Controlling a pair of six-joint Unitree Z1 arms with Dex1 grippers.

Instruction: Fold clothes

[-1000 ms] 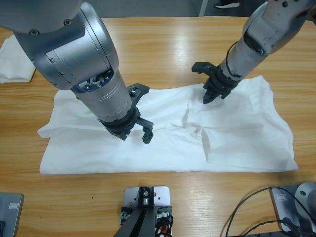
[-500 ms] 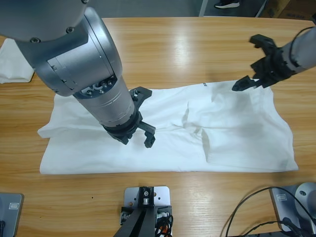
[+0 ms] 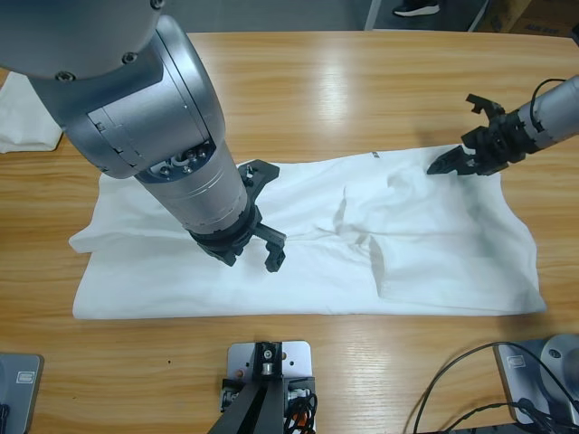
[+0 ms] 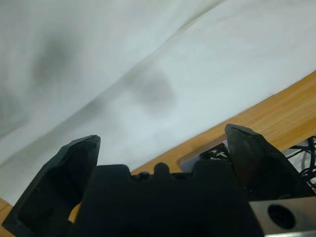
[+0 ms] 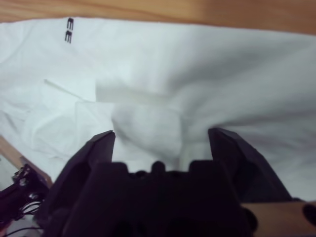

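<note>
A white T-shirt (image 3: 308, 244) lies spread across the wooden desk (image 3: 344, 81) at centre frame. The left gripper (image 3: 262, 217) hangs over its middle, jaws apart and empty; the right gripper (image 3: 470, 145), also spread and empty, hovers at its upper-right edge.

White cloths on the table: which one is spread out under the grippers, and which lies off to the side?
The large white T-shirt is spread flat across the table's middle, with both grippers over it. The other white cloth lies bunched at the table's left edge, partly cut off, far from either gripper.
</note>
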